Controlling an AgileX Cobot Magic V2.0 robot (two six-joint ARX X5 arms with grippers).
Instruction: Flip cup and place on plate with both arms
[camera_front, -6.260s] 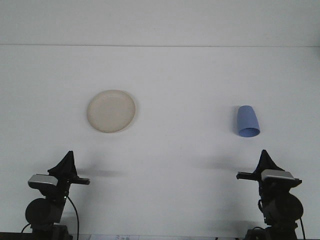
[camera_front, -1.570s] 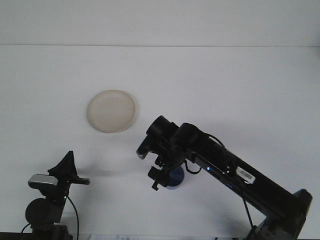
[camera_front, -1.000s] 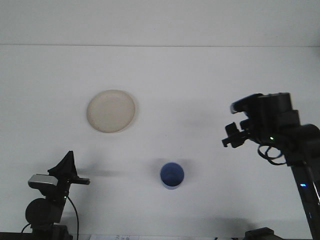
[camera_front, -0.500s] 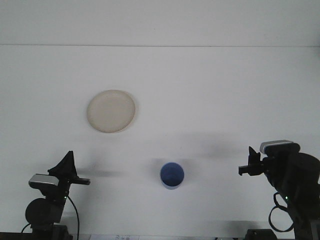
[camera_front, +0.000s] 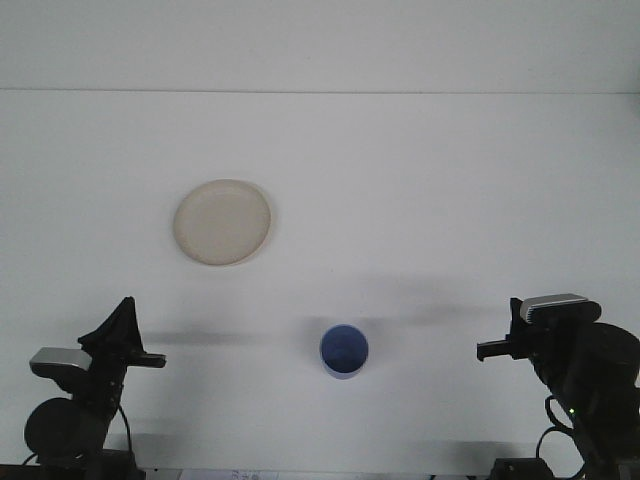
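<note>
The blue cup (camera_front: 344, 351) stands upright on the white table, mouth up, near the front centre. The cream plate (camera_front: 222, 222) lies flat to the back left of it, well apart and with nothing on it. My left gripper (camera_front: 128, 338) is held well above the table at the front left corner, far left of the cup. My right gripper (camera_front: 506, 342) is drawn back at the front right corner, well to the right of the cup. Neither gripper touches anything.
The white table (camera_front: 420, 200) runs back to a pale wall. Only the plate and the cup lie on it. Both arm bases fill the bottom corners of the view.
The right arm has pulled back and risen a little at the front right. The left arm has shifted a little left and up. The cup stays upright where it was set.
</note>
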